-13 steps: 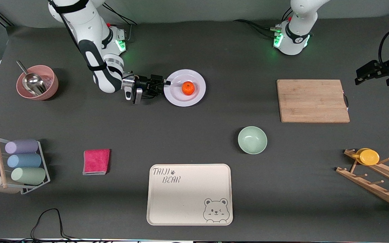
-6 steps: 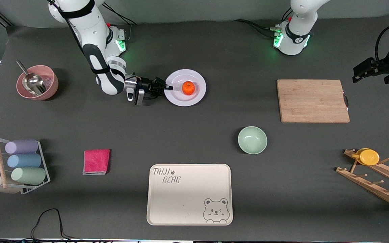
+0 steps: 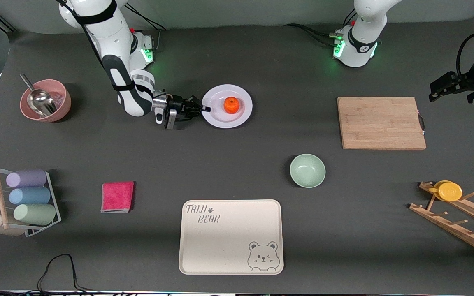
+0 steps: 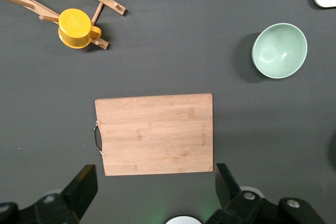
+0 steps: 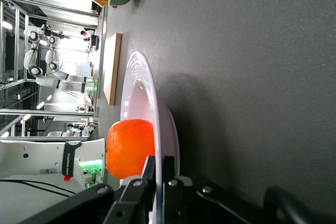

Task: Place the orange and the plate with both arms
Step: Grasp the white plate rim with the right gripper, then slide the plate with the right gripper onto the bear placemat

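The orange (image 3: 231, 105) sits in the middle of the pale plate (image 3: 239, 118), which lies in front of the right arm's base. My right gripper (image 3: 206, 109) reaches in level with the table and is shut on the plate's rim at the edge toward the right arm's end. In the right wrist view its fingertips (image 5: 159, 166) pinch the thin rim of the plate (image 5: 137, 87), with the orange (image 5: 130, 148) just past them. My left gripper (image 3: 437, 91) hangs open and empty, high over the left arm's end of the table; its dark fingers (image 4: 84, 184) stand wide apart.
A wooden cutting board (image 3: 381, 122) lies toward the left arm's end, a mint-green bowl (image 3: 307, 170) and a cream bear tray (image 3: 231, 236) nearer the camera. A pink bowl with a scoop (image 3: 45, 100), a red cloth (image 3: 117, 197), a cup rack (image 3: 23, 201) and a wooden rack with a yellow cup (image 3: 449, 191) line the edges.
The right gripper's fingers have closed on the plate's rim, and plate and orange have shifted slightly toward the left arm's end. The left gripper drifted a little.
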Motion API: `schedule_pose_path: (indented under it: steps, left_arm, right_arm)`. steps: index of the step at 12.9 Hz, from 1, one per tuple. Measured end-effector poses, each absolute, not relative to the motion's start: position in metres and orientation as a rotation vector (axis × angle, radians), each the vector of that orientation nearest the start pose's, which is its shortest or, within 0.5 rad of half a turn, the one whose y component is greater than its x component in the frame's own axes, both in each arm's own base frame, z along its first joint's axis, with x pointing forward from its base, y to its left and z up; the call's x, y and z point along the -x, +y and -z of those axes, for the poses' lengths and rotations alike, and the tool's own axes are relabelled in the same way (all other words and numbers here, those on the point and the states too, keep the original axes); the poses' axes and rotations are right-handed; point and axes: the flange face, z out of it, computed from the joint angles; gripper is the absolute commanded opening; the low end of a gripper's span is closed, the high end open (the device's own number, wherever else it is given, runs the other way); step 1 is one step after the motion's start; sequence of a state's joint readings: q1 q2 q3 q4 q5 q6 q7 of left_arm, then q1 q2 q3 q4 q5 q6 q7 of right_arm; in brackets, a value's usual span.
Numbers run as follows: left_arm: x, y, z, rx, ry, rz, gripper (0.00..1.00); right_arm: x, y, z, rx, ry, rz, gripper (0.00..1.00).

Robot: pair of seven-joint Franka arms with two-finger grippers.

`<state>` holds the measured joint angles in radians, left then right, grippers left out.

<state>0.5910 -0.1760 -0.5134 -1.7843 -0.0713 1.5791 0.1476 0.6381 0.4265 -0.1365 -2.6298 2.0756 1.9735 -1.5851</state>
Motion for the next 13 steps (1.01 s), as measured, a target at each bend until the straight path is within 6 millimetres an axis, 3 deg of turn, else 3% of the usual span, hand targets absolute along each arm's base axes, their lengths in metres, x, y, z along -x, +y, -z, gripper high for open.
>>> schedule_pose_path:
  steps: [3,6,10,13]
  left_arm:
    - [-0.508,0.013,-0.600,3.136,0.092,-0.090,1.00]
    - [-0.508,0.013,-0.603,3.136,0.098,-0.076,1.00]
    - [-0.509,-0.002,-0.606,3.133,0.145,-0.064,1.00]
    - [-0.509,-0.003,-0.606,3.133,0.152,-0.064,1.00]
  right_arm:
    - [-0.298,0.221,-0.093,1.938,-0.019,0.055,0.00]
    - [-0.327,0.235,-0.110,1.873,0.046,0.039,0.00]
    - [-0.410,0.242,-0.150,1.821,0.084,0.104,0.00]
    - [-0.495,0.237,-0.173,1.849,0.086,0.159,0.00]
